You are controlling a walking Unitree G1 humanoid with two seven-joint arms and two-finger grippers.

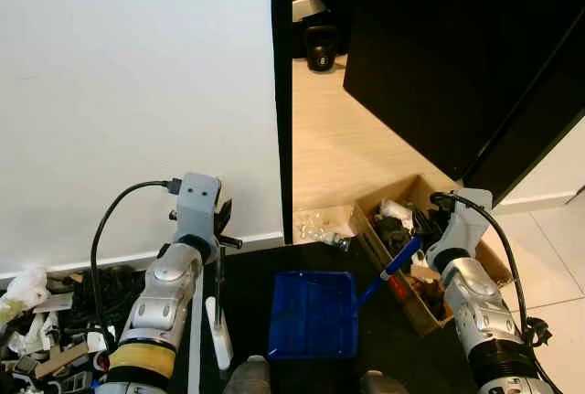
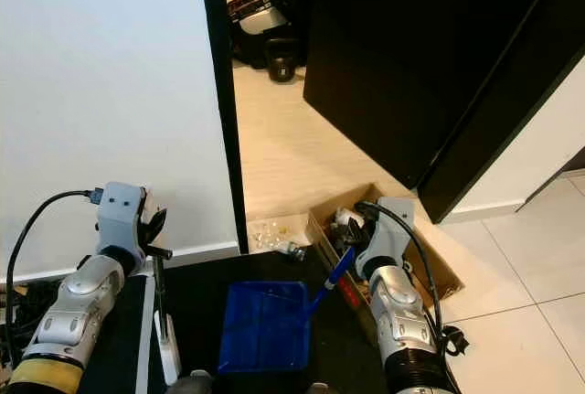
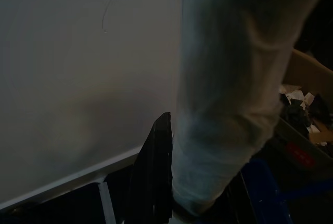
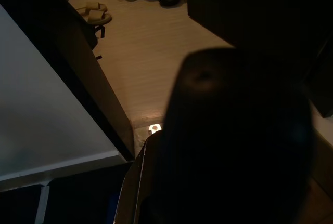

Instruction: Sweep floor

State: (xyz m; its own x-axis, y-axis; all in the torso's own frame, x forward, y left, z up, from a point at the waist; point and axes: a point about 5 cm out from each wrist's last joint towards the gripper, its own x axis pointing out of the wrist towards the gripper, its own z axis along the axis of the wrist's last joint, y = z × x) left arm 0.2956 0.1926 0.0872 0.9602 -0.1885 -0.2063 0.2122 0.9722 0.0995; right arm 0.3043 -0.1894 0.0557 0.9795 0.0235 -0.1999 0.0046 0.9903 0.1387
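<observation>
My left gripper (image 1: 222, 222) is shut on the thin handle of a broom (image 1: 219, 321), which hangs down in front of the white wall over a black mat (image 1: 247, 284). In the left wrist view the pale handle (image 3: 229, 104) lies against a black finger (image 3: 155, 177). My right gripper (image 1: 423, 229) is shut on the blue handle (image 1: 393, 266) of a blue dustpan (image 1: 313, 314), which rests on the mat between my arms. A small heap of clear crumpled litter (image 1: 320, 223) lies on the pale floor at the doorway, just beyond the pan.
An open cardboard box (image 1: 498, 261) of rubbish stands under my right arm. Cables and clutter (image 1: 46, 321) lie along the wall at the left. A black door (image 1: 439, 56) stands open, and a kettlebell (image 1: 320, 51) sits far down the passage.
</observation>
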